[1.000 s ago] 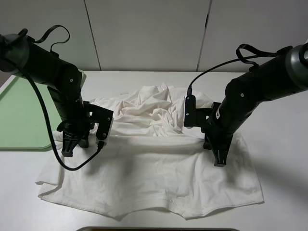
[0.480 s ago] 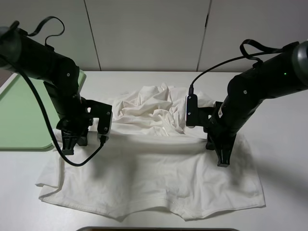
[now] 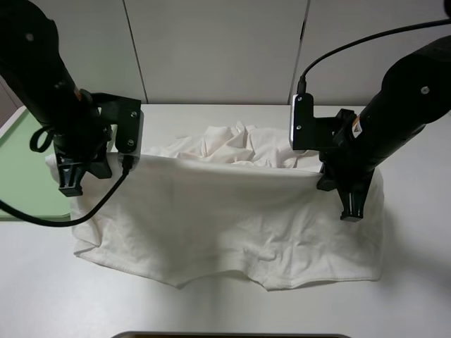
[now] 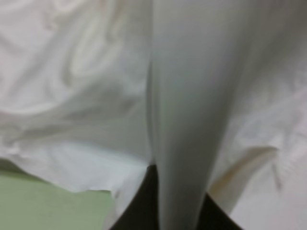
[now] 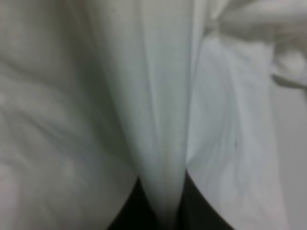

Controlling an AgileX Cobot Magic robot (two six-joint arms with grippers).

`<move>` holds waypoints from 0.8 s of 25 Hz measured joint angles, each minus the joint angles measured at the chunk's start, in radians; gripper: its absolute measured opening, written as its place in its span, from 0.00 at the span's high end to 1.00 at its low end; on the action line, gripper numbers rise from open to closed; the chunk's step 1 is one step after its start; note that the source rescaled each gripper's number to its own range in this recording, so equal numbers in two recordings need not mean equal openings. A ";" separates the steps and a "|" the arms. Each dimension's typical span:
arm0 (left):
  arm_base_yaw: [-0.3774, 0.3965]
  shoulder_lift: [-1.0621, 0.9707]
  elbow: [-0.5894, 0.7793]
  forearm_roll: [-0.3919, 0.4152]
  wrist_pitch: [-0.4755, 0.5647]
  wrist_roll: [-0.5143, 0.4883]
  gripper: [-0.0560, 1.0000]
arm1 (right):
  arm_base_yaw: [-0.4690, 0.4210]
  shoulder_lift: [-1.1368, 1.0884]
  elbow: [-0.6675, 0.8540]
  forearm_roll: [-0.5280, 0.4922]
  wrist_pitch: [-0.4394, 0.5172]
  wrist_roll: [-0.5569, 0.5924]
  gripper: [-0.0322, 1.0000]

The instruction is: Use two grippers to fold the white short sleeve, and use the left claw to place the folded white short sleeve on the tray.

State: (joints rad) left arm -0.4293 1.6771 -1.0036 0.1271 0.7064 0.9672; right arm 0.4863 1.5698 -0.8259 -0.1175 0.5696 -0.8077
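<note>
I read the left claw (image 3: 70, 184) as clamped on the white short sleeve (image 3: 225, 218). In the left wrist view, a taut ridge of cloth runs straight out from between its jaws. The right gripper (image 3: 351, 210) is closed on a pinch of the same cloth, and its wrist view shows a matching ridge.

Between the two grips, the shirt's upper edge is stretched in a nearly straight line above the table (image 3: 416, 282). The front panel hangs from that line, and its hem lies spread on the table nearest the camera. Behind the line, the rest of the shirt lies bunched and wrinkled.

The tray (image 3: 21, 162) sits at the table's left edge, just beside the left claw. The cloth's left corner is close to its rim.
</note>
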 joint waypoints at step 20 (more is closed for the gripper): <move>-0.001 -0.442 0.000 -0.037 0.189 -0.004 0.94 | 0.001 -0.369 -0.016 0.008 0.142 0.001 0.97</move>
State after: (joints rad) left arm -0.4303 1.2353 -1.0032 0.0897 0.8955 0.9633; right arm 0.4872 1.2006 -0.8423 -0.1096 0.7120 -0.8064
